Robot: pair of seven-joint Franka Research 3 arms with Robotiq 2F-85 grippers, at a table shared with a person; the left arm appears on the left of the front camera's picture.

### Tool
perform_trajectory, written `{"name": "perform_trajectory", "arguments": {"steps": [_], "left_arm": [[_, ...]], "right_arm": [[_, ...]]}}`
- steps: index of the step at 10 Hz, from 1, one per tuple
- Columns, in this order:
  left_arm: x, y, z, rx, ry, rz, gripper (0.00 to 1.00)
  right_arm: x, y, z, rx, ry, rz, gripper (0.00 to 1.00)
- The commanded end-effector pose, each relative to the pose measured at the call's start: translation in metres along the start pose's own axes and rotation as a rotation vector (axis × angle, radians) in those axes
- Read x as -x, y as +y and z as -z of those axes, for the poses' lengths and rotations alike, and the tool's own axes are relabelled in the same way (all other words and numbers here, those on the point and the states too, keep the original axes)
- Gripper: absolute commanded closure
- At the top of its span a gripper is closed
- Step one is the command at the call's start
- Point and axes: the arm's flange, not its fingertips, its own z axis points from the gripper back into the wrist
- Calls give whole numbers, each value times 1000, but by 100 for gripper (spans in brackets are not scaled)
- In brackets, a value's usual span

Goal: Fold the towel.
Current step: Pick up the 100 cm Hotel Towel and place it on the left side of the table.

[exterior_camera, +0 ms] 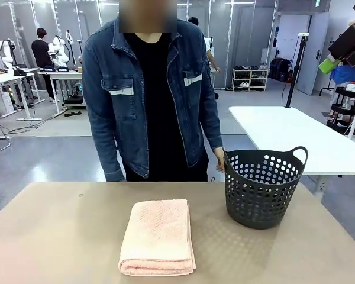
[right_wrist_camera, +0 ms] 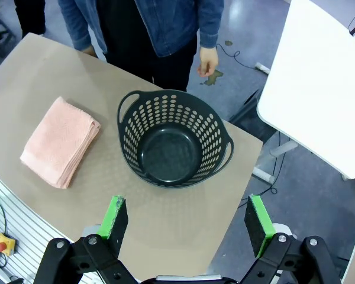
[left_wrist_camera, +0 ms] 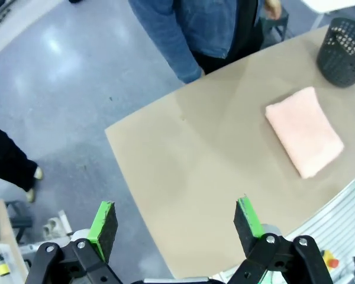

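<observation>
Bare table [exterior_camera: 59, 231] lies left of the towel [exterior_camera: 158, 235]; the basket [exterior_camera: 262, 186] crowds its right.

A robotics lab: other white tables [exterior_camera: 296, 139], grey floor [exterior_camera: 41, 160], glass partitions [exterior_camera: 65, 18] behind.

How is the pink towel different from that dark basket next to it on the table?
The pale salmon-pink terry towel lies flat, folded into a soft rectangle; the dark grey perforated plastic basket stands upright, round and rigid. The towel is solid cloth in stacked layers, while the basket is hollow, empty inside, with holes in its wall and two loop handles. Both rest on the tan table, apart from each other, and neither is touched by a gripper.
</observation>
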Motion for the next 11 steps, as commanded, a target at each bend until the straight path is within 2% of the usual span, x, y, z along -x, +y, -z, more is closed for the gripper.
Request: {"name": "perform_trajectory", "arguments": {"steps": [1,4,8,11], "left_arm": [[7,-9,35,92,46,-79,0],[34,-21,82,196,46,-118,0],[72,-41,172,440,55,-190,0],[86,-59,225,522,45,-199,0]], "right_arm": [[1,0,0,-2,-2,4,0],[1,0,0,-2,-2,4,0],[1,0,0,-2,-2,4,0],[1,0,0,-2,-2,4,0]]}}
